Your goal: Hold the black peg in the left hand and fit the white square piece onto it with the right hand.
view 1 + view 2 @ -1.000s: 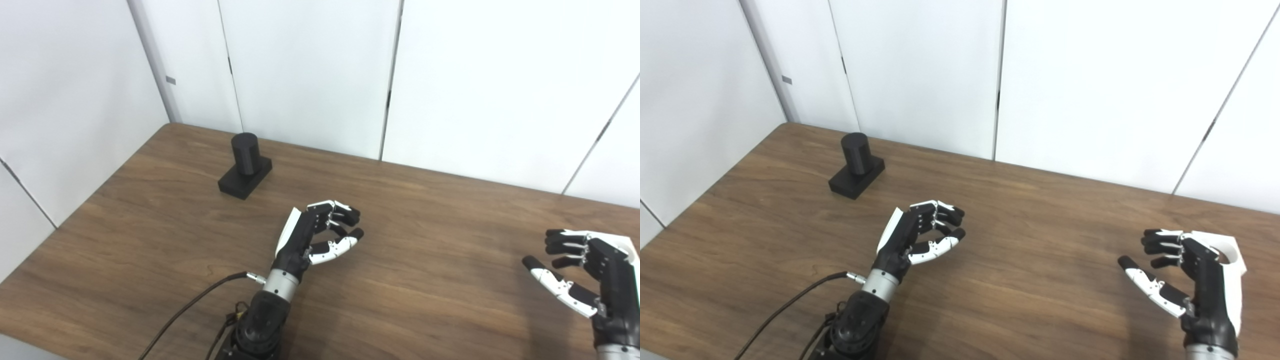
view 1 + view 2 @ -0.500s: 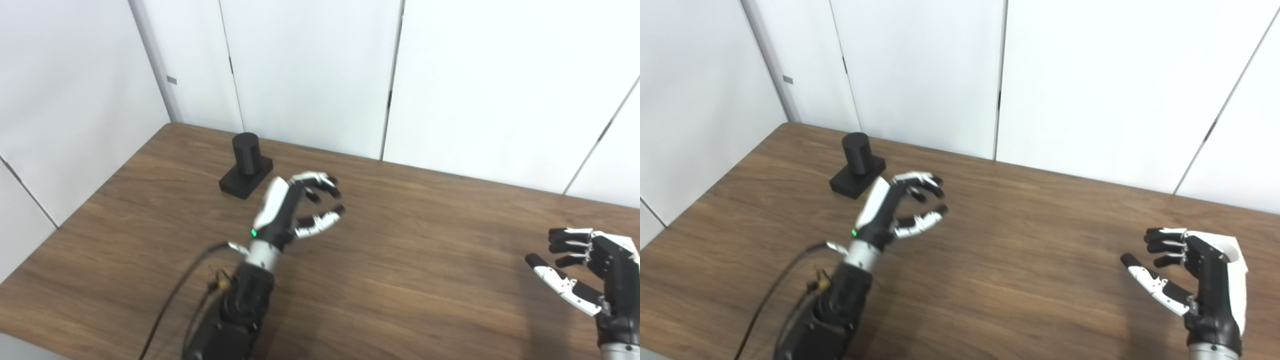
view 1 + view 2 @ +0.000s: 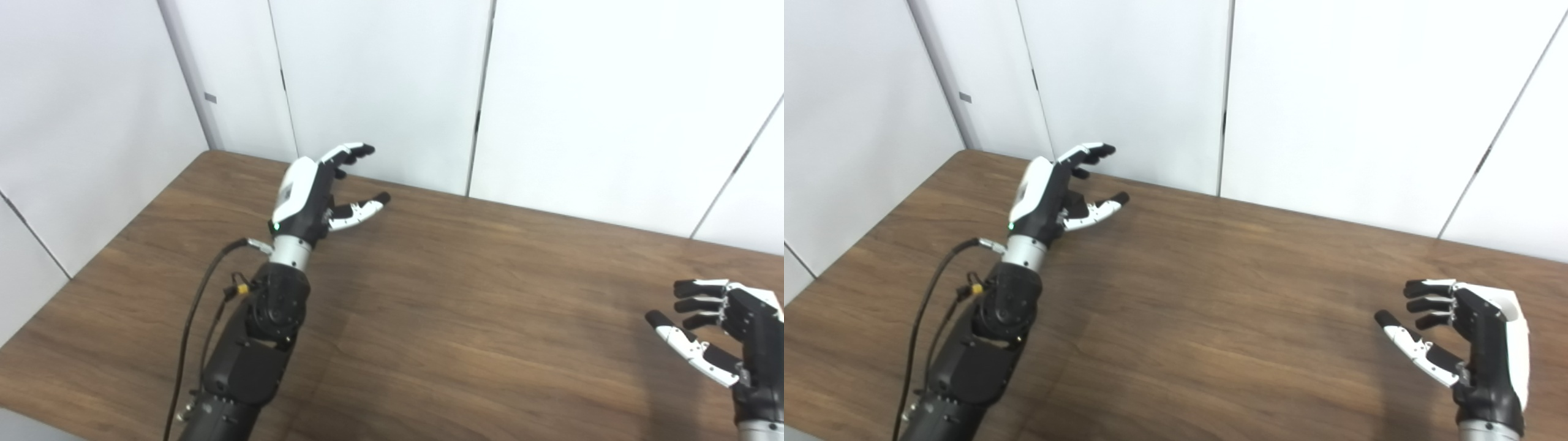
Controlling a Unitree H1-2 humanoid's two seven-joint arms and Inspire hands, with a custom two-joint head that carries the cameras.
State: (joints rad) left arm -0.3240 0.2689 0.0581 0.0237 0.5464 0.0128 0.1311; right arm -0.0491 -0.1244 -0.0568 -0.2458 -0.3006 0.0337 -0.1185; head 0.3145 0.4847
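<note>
left hand: open, empty, far left of counter. black peg: hidden behind it, i judge; i risk toppling it reaching blind. right hand: open, empty. white piece: partly in view, behind right hand.

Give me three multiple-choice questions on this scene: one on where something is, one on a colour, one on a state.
1. Where is the left hand?
A. Low at the near right edge
B. Raised over the far left part of the table
C. Out of view

2. What colour is the table?
A. White
B. Green
C. Brown wood grain

3. What state is the right hand in?
A. Open, holding nothing
B. Shut on a cup
C. Closed in a fist

Answers: 1 B, its arm stretches up to the far left; 2 C, wood grain shows throughout; 3 A, fingers and thumb are apart and empty.
</note>
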